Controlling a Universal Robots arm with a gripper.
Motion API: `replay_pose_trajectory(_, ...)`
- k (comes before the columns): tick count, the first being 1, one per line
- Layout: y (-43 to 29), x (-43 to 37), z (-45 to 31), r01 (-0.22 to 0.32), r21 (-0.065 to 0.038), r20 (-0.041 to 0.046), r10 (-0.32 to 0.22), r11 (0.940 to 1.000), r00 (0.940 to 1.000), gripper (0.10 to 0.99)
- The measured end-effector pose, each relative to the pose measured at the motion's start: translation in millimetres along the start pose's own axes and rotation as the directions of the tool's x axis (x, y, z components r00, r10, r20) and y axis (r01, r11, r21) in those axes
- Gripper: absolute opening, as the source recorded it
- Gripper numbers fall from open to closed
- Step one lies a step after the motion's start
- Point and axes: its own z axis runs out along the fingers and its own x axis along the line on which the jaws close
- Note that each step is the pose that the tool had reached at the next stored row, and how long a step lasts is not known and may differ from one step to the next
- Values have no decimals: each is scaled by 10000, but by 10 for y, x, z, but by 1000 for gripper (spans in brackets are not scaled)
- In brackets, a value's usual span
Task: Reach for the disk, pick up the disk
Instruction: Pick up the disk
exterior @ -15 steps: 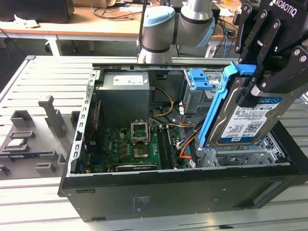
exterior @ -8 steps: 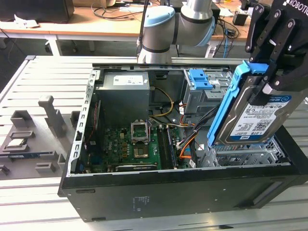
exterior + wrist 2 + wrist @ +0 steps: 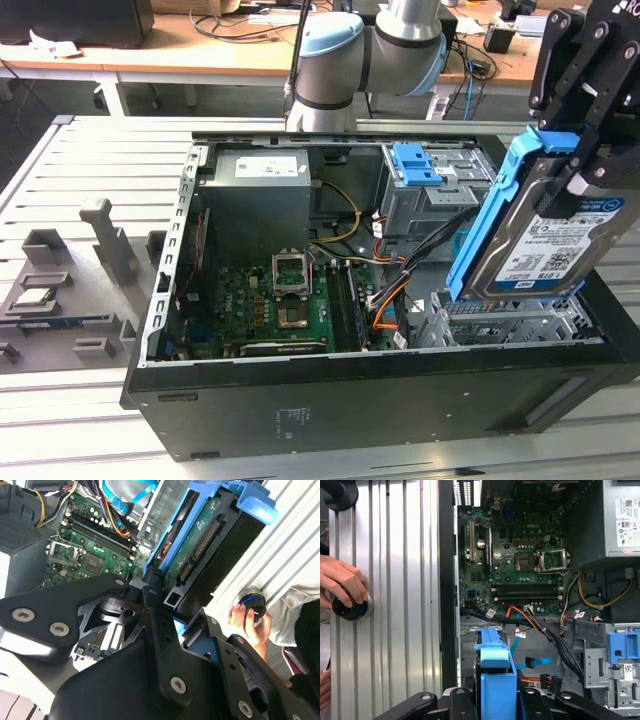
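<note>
The disk (image 3: 545,240) is a silver-grey hard drive with a blue-and-white label and blue side rails. It hangs tilted above the drive bay at the exterior view's right end of the open computer case. My gripper (image 3: 580,165) comes down from above and is shut on the disk's upper end. In the second wrist view the disk (image 3: 210,545) shows its circuit-board side and connector beyond the black fingers (image 3: 155,610). In the first wrist view a blue rail of the disk (image 3: 496,677) stands edge-on between the fingers (image 3: 460,700).
The case (image 3: 300,400) lies open, with a green motherboard (image 3: 285,300), a power supply (image 3: 260,190), cables (image 3: 390,295) and a blue latch on a metal cage (image 3: 415,165). Grey fixtures (image 3: 105,235) stand at the exterior view's left. A person's hand (image 3: 342,582) rests on a black knob (image 3: 350,609).
</note>
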Motion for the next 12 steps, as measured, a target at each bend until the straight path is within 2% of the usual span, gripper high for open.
replay_pose_trajectory(8,-55,-3,39,0,-1,2,0,10000,10000,365)
replay_pose_trajectory(12,-91,-30,62,1,-1,-9,-1,10000,10000,365)
